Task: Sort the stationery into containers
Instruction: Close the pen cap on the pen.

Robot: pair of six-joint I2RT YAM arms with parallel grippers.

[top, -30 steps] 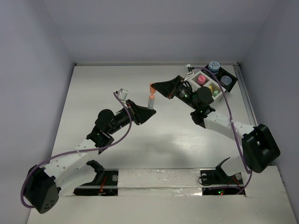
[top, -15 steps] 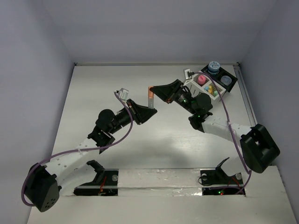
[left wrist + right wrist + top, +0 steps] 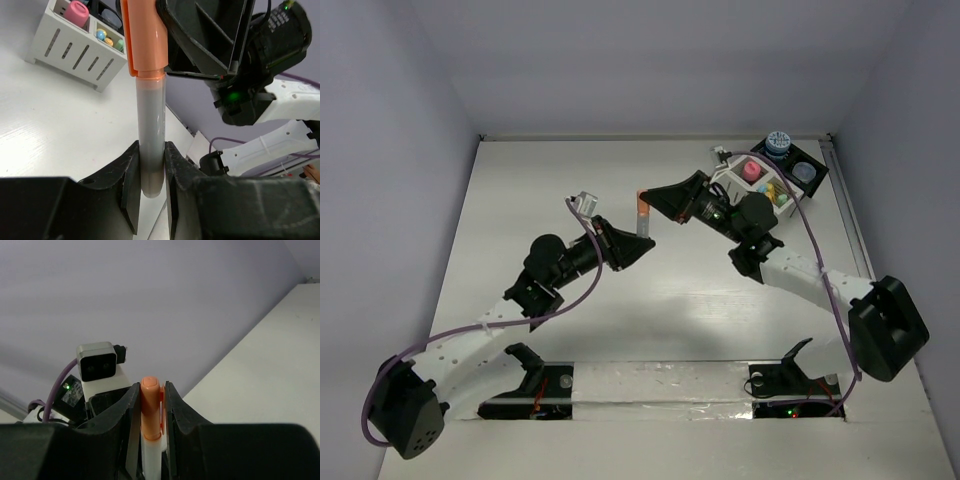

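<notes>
Compartments of white box (image 3: 70, 52) hold pink-capped bottle (image 3: 78, 12) and small coloured balls (image 3: 108, 40).

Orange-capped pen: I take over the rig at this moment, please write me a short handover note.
Left gripper: shut on the orange-capped pen, at its grey barrel.
Right gripper: shut on its cap; the pen hangs roughly upright above the table.
Done: pink-capped bottle and small coloured items sit in the white slatted box.
Left: probably the left gripper lets go and the right carries the pen to the box.
</notes>
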